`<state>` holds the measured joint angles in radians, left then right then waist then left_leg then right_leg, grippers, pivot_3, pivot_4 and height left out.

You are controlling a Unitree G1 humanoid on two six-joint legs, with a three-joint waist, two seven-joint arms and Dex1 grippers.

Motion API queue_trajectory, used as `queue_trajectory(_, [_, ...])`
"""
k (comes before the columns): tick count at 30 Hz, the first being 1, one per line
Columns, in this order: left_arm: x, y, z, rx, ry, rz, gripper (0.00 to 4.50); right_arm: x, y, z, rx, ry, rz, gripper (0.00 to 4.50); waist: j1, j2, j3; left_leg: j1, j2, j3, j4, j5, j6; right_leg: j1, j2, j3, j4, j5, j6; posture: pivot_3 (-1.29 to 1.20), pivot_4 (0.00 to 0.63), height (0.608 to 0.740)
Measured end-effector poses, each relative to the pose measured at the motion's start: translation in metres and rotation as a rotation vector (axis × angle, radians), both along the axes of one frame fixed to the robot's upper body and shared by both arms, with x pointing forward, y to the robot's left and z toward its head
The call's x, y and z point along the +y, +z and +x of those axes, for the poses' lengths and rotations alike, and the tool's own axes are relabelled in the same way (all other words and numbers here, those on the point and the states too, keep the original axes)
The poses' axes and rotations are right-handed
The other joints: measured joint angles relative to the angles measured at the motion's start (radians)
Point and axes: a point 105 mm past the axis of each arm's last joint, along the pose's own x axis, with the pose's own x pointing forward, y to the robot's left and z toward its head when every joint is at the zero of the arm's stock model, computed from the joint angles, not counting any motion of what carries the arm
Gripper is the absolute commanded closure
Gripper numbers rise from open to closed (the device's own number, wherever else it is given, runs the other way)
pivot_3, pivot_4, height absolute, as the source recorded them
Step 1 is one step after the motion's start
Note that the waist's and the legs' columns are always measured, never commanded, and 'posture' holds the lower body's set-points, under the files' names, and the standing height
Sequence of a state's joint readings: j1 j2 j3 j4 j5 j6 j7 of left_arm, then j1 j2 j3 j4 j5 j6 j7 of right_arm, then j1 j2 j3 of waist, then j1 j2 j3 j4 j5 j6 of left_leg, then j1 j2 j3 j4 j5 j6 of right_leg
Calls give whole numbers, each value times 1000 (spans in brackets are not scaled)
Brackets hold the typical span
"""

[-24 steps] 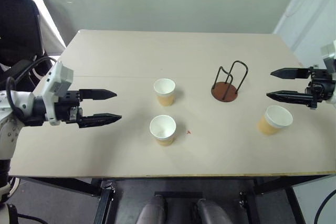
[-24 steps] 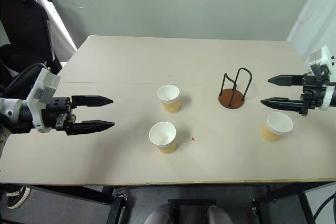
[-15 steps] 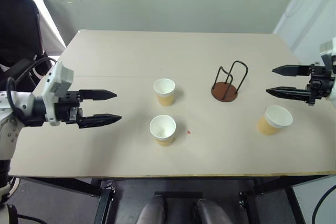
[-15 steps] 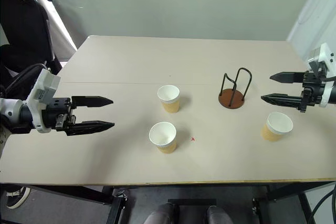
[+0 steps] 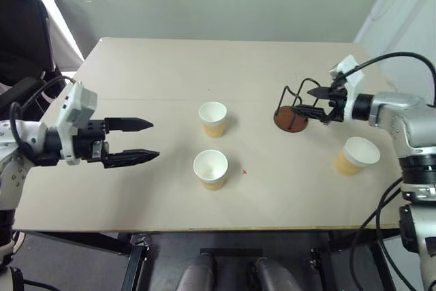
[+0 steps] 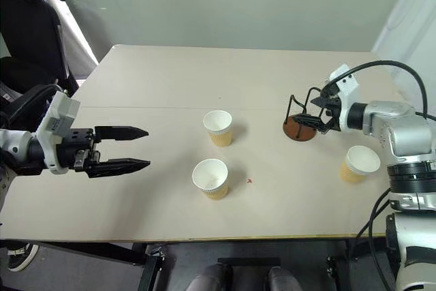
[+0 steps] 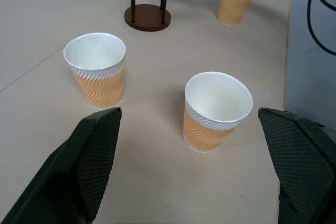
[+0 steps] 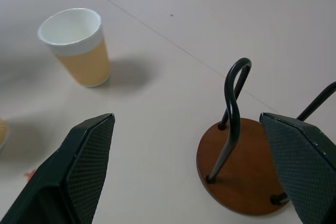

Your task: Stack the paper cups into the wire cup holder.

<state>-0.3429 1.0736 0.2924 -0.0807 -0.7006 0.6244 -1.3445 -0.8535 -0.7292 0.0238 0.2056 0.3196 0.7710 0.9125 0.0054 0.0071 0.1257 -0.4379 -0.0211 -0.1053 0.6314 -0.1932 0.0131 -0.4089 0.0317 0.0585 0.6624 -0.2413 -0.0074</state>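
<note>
**Q:** State of both end effectors?

**A:** My left gripper (image 5: 139, 141) is spread wide and holds nothing. My right gripper (image 5: 310, 100) is likewise spread and empty, hanging at the wire cup holder (image 5: 295, 107) with its tips over the disc base; I can't tell whether they touch the wire.

**Q:** Holder orientation?

**A:** Upright on the table (image 5: 170, 66), long axis vertical, the wire loops (image 8: 233, 108) rising from the reddish-brown base (image 8: 247, 174). In the right wrist view it sits between my two right fingers.

**Q:** Cups?

**A:** Three, all upright, mouths up, long axes vertical, none in the holder. Two stand ahead of my left fingertips: the nearer cup (image 7: 216, 109) between the fingers' line of reach, the farther cup (image 7: 97, 67) just beside it. The third cup (image 5: 354, 155) stands near my right forearm, behind the right fingertips and apart from the holder.
</note>
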Motion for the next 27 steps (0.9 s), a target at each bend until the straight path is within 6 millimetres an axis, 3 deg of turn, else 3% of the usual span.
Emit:
queue_trajectory(14, [-2,-3,-6,3,17,-5,46,7,-24,36,40,-164,-23,0,-1,0,0,1,0,0,-1,1,-2,-2,0,0,2,1,-2,0,150,740])
queue_trajectory(16, [-3,-1,-7,-4,14,-6,11,7,-27,40,43,-188,-27,179,-1,0,0,1,0,0,-1,1,-2,-2,0,0,2,1,-2,0,150,740])
queue_trajectory(19, [-2,-3,-10,4,16,-9,0,5,-33,43,49,-219,-42,1044,1,0,0,1,0,0,-1,0,-2,-2,0,0,2,1,-2,0,150,740])
queue_trajectory(27, [0,-2,-9,1,37,-10,0,11,-26,39,51,-149,-38,4124,1,0,0,1,0,0,-1,0,-3,-2,0,-1,2,1,-2,0,150,740])
